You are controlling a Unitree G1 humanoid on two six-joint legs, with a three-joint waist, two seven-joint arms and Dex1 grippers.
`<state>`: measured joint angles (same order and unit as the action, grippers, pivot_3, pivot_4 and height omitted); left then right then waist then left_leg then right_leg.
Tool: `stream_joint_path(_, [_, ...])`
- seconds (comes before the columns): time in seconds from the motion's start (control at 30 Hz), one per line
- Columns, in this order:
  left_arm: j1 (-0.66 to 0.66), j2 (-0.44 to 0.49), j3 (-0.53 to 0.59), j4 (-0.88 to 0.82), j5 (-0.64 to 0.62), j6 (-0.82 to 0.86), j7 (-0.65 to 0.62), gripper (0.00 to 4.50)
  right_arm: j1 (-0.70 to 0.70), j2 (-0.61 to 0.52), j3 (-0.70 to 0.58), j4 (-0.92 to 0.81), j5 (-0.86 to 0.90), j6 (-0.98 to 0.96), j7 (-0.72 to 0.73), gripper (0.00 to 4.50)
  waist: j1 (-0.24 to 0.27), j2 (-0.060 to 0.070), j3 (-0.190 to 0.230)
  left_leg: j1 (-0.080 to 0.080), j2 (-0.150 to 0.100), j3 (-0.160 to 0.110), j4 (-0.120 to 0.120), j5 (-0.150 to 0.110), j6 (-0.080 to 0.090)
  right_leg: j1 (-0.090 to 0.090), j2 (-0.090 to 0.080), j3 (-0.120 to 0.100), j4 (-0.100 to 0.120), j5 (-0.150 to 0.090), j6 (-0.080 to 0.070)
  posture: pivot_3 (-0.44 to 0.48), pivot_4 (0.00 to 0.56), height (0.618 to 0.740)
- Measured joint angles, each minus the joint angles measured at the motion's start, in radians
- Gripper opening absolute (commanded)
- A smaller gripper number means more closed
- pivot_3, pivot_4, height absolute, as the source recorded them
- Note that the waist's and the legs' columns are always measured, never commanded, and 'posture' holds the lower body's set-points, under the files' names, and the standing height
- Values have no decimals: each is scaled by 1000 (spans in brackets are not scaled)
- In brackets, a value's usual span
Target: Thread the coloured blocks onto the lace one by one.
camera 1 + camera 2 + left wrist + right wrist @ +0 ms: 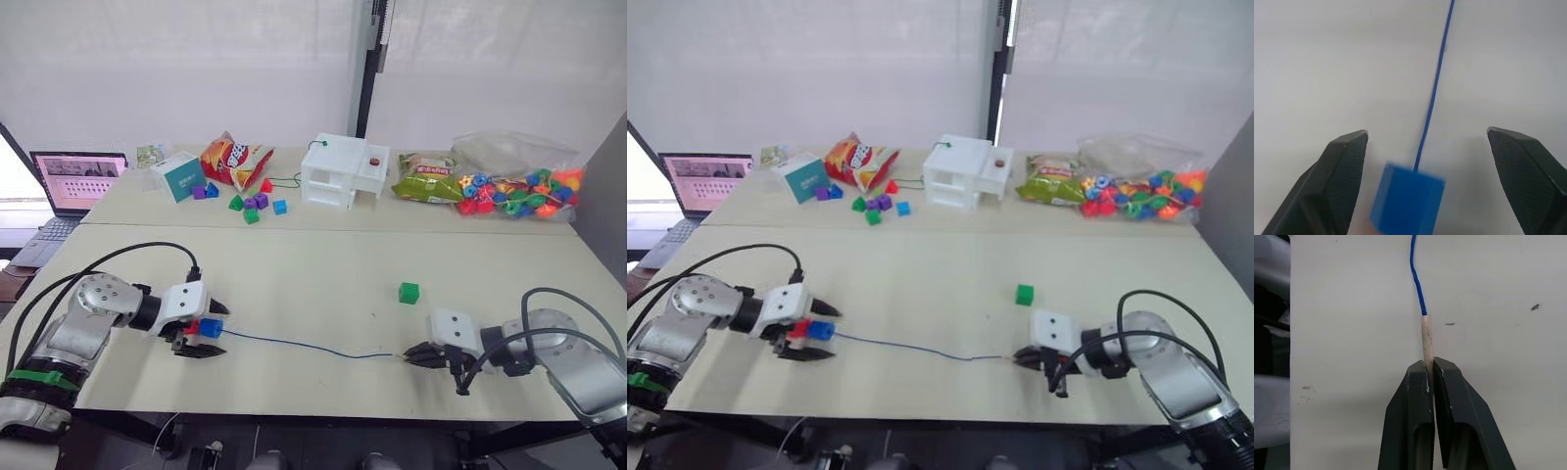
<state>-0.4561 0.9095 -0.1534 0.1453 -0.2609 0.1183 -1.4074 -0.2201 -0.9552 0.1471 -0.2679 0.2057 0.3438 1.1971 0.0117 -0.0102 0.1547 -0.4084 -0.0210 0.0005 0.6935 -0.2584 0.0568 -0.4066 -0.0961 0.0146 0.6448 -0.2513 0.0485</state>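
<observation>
The dark-blue lace [304,346] lies across the near table, running from left to right. A blue block [211,328] and a red block [195,327] sit threaded at its left end. My left gripper [203,333] stands open around the blue block [1406,205], fingers apart on either side. My right gripper [411,355] is shut on the lace's pale stiff tip [1426,340]. A green block [409,292] rests loose on the table, beyond the right gripper.
On the far table stand a white box [344,172], a snack bag [233,159], a teal carton [179,176], several loose small blocks [250,204], a green packet [427,179] and a bag of bright beads [517,191]. A laptop [73,182] sits far left.
</observation>
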Motion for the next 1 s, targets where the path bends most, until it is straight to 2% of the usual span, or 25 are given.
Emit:
stream_joint_path(0.13, [25, -105, -7, -283, -134, 232, 71, 3940, -18, 10, 22, -6, -1, 28, -3, 0, 0, 0, 0, 0, 0, 0, 1, 0, 0, 1, 0, 1, 0, 0, 1, 0, 150, 740])
stream_joint_path(0.23, [43, -247, -78, -377, -128, 291, 183, 3940, -30, 18, 42, -6, -7, 40, -4, 0, 0, 0, 0, 1, 0, 0, 1, 0, 0, 1, 0, 1, 0, 0, 1, 0, 150, 740])
stream_joint_path(0.4, [29, -552, -264, -272, 44, 211, 399, 3940, -71, 22, 76, -4, -31, 58, -5, 0, 8, -2, 1, 1, -2, 0, 2, 0, 0, 3, 0, 1, 0, 0, 1, 0, 150, 740])
stream_joint_path(0.63, [-41, -672, -354, 8, 193, 16, 457, 3940, -75, 23, 82, 9, -43, 61, -3, 0, 2, -2, 1, 1, -2, 0, 1, 0, 0, 2, 0, 2, -1, 0, 1, 0, 150, 740])
stream_joint_path(0.9, [-41, -690, -352, 45, 211, -29, 435, 3940, -73, 25, 83, 1, -45, 74, -3, 0, 3, -2, 1, 1, -2, -1, 1, 0, 0, 2, -1, 2, -1, 0, 1, 0, 150, 740])
stream_joint_path(1.0, [-41, -698, -349, 45, 211, -28, 431, 3101, -72, 25, 83, -2, -45, 75, -3, 0, 4, -2, 1, 1, -2, -1, 1, 0, 0, 2, -1, 1, -1, 0, 1, 0, 150, 740])
